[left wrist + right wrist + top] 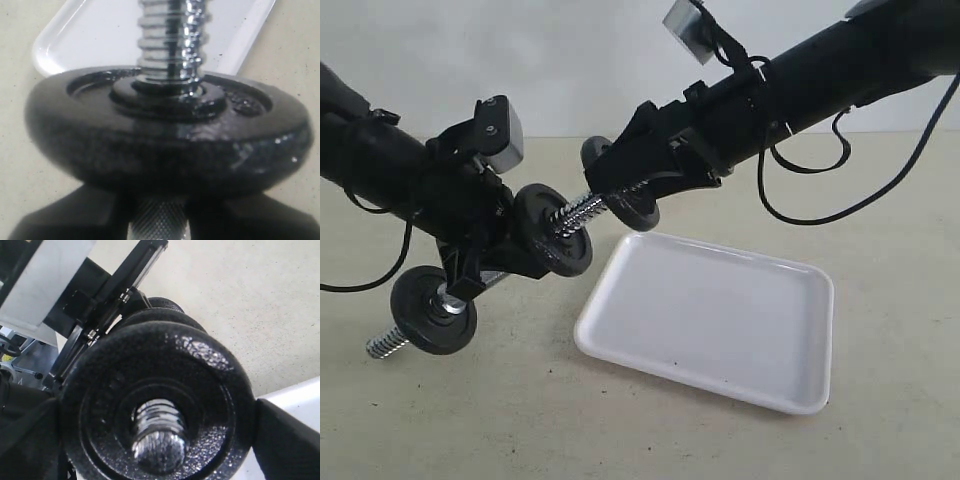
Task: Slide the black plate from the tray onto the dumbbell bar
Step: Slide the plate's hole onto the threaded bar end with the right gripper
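Observation:
My left gripper (485,262) is shut on the knurled middle of the dumbbell bar (157,222) and holds it tilted above the table. One black disc (433,308) sits near the bar's low end and a second disc (555,230) just above my left fingers. My right gripper (625,185) is shut on the black plate (165,405), with a finger (290,440) at each side of its rim. The bar's threaded upper end (157,432) pokes through the plate's central hole. In the left wrist view the second disc (165,145) fills the frame below the thread (170,40).
The white tray (720,310) lies on the beige table to the right of the bar, with nothing in it. It also shows behind the bar as the tray (65,35) in the left wrist view. Black cables hang from the right arm (820,70).

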You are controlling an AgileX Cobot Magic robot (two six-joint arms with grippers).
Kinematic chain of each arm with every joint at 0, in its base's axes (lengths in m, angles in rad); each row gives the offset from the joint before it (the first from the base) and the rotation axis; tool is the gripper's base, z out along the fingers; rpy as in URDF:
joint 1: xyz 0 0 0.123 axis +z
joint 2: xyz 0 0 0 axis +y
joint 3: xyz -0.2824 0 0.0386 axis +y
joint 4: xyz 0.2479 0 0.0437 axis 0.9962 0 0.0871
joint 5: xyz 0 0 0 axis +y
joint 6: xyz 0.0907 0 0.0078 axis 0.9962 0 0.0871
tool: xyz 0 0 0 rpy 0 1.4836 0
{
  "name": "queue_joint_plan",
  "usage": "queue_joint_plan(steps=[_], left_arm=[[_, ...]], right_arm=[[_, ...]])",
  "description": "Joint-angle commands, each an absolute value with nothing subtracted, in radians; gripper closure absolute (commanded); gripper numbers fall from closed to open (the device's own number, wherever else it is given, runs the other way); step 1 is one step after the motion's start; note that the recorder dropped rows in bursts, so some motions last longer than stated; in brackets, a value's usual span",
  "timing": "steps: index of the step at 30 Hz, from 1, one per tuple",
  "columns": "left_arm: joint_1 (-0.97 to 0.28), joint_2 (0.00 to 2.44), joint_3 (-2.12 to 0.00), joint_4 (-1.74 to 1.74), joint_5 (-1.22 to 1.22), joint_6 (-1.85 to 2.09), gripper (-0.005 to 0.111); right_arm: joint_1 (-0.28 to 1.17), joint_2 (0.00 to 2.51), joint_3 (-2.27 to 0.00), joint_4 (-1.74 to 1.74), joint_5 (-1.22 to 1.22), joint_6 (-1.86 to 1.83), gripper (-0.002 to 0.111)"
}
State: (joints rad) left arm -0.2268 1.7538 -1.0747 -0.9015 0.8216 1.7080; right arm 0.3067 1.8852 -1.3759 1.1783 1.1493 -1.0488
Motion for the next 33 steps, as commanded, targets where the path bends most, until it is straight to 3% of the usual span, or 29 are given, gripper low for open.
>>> queue_joint_plan(steps=[1,33], left_arm=[[-0.231,1.711,-1.105,-1.121,0.844,1.729,0.102],[-0.231,1.723,-1.071,-1.163,0.805,1.761,0.102]], right_arm=[[0.319,1.862,-1.388,1.246,1.221,-1.061,0.107],[0.322,1.862,-1.388,1.243,1.221,-1.112,0.107]])
